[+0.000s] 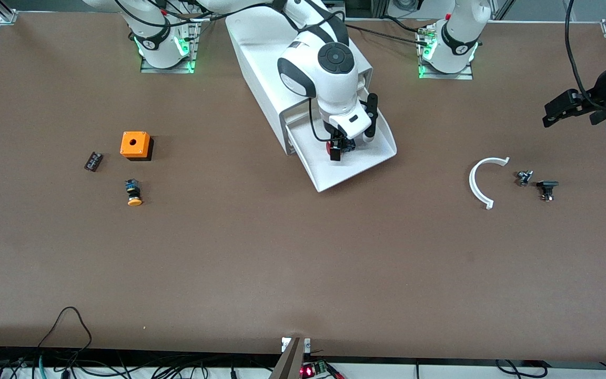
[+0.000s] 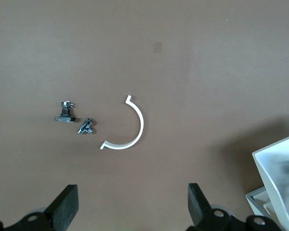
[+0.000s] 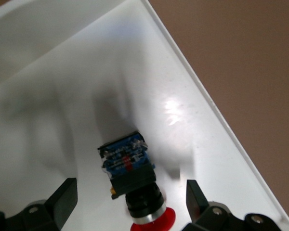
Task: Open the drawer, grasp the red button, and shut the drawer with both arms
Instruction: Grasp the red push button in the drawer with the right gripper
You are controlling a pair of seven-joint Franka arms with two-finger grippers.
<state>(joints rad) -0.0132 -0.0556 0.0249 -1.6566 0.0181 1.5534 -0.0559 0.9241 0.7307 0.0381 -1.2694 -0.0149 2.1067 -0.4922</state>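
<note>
The drawer is pulled out of the white cabinet, toward the front camera. The button lies on its side on the drawer floor, showing its red cap, black collar and blue-black body. My right gripper is down inside the drawer, open, with one finger on each side of the button and a gap on both sides. My left gripper hangs open over the left arm's end of the table, holding nothing. The left gripper looks down on the white arc and two small metal parts on the table, with a drawer corner at the edge.
An orange box with a hole, an orange-capped button and a small black part lie toward the right arm's end. A white arc and two small metal parts lie below the left gripper.
</note>
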